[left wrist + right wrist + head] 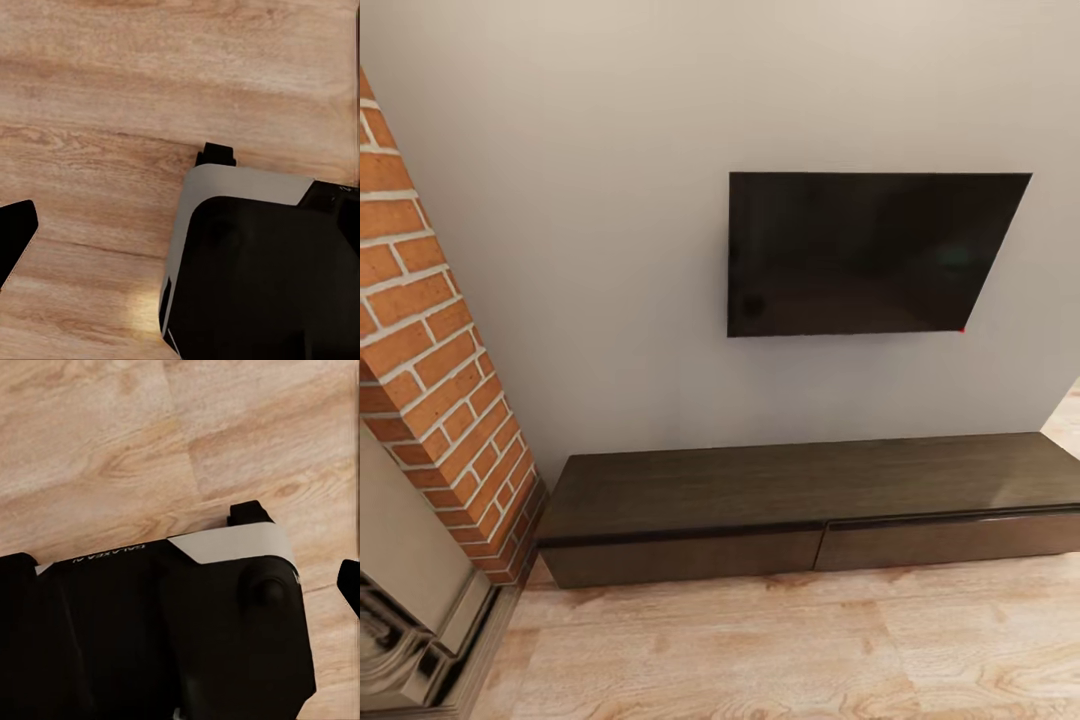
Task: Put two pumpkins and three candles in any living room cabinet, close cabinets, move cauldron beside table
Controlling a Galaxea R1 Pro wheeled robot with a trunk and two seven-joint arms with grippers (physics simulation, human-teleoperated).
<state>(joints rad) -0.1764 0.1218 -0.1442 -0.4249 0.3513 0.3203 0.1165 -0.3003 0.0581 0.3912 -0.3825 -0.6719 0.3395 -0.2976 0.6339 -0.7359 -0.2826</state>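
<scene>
Dark-brown wood cabinet [760,500] sits low against the far wall, long axis running left to right, resting on the pale plank floor [780,650]. Both wide drawer fronts are shut flush; left front [680,557], right front [950,540]. Cabinet top is bare. Black television [860,252] hangs on the grey wall [580,250] above the cabinet's right half, well apart from it. Red brick chimney column [430,350] stands at left, just beside the cabinet's left end, with a pale stone fireplace surround [405,600] nearer. Wrist views: black-and-white robot base [255,262] over the floor planks. Fingers' state: cannot tell for either arm.
</scene>
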